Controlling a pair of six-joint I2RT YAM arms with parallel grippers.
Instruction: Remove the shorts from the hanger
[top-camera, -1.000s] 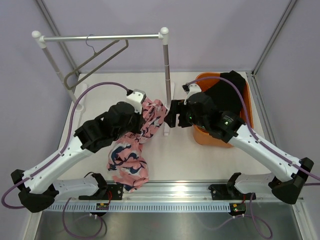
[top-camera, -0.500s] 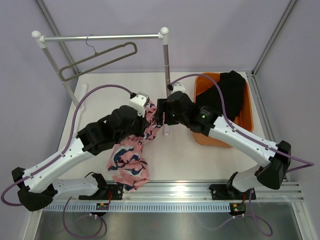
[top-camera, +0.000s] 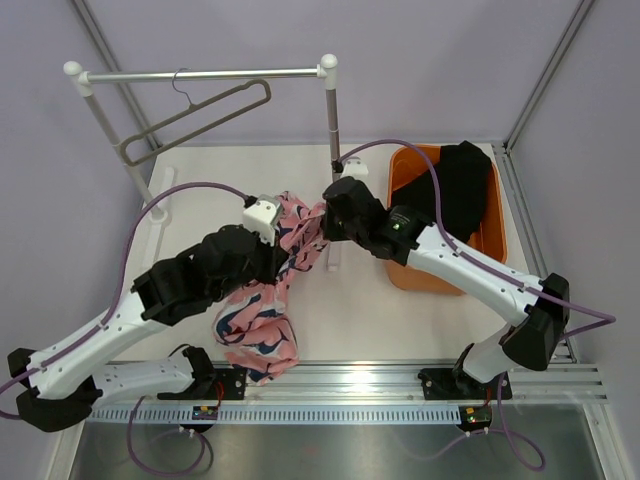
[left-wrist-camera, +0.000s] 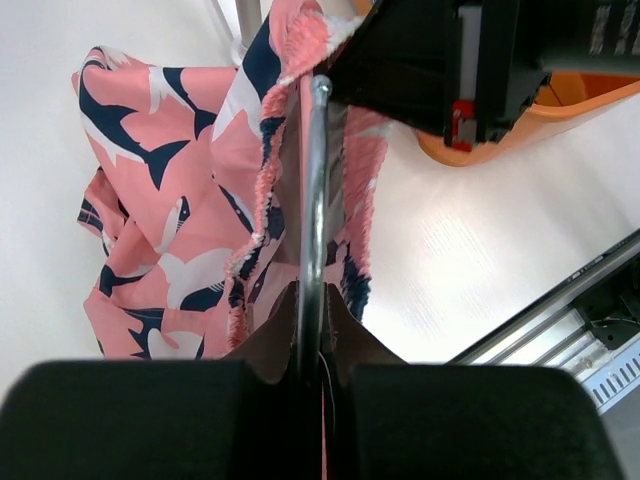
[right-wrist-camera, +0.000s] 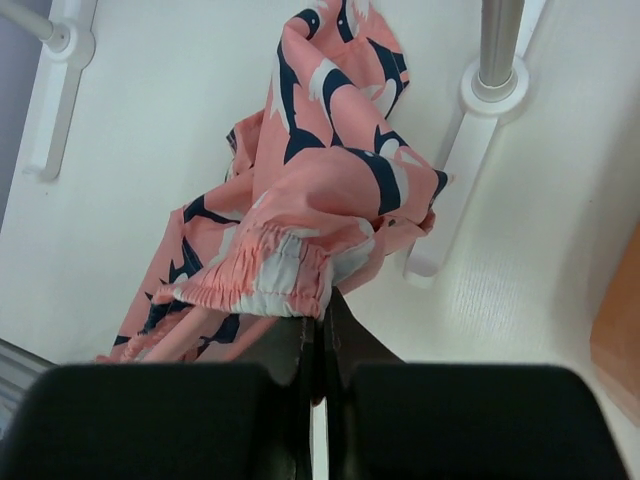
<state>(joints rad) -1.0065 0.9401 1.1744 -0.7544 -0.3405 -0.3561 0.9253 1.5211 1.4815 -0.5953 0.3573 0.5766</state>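
**A:** Grip?
**B:** Left gripper (left-wrist-camera: 310, 322) clamps the hanger (left-wrist-camera: 316, 180), its wire pointing straight ahead. Right gripper (right-wrist-camera: 320, 335) pinches the shorts (right-wrist-camera: 325, 195) by the waistband, cloth trailing ahead-left.
**A:** Room?
**B:** Rack post (right-wrist-camera: 498, 40) just ahead-right; open table (right-wrist-camera: 140, 140) left.

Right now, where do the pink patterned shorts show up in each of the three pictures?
Top external: the shorts hang centre-left, between the two arms.
Left wrist: the shorts fill the left and middle, draped over a hanger wire.
Right wrist: the shorts sit in the middle, trailing to the lower left.
Shared landmark: the orange bin, right of the shorts in every view.
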